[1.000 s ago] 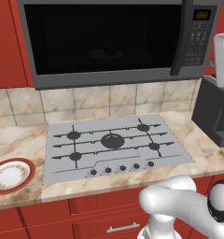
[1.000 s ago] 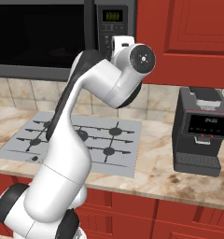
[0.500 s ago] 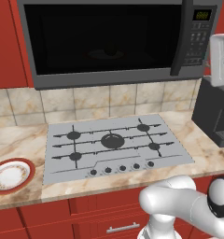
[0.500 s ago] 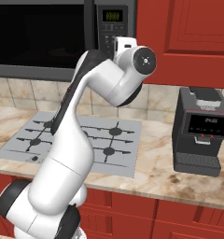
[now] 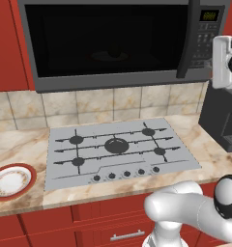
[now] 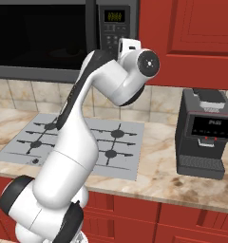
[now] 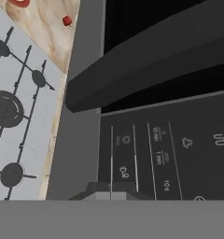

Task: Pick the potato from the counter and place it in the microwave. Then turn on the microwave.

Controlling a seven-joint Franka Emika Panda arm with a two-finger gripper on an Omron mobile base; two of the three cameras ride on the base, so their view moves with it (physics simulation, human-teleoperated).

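Kitchen desk (image 5: 21, 144) under microwave (image 5: 113, 43); keypad press pending.
Claw at keypad (image 7: 165, 154), spread or pressed together: cannot tell. Dim lump behind glass, possibly potato (image 5: 110, 54). Advance squarely onto start button.

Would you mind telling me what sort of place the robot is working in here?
A home-style kitchen, rendered in simulation: a gas cooktop set into a marbled counter over red cabinets, a microwave mounted above it, and a black coffee machine standing to one side.
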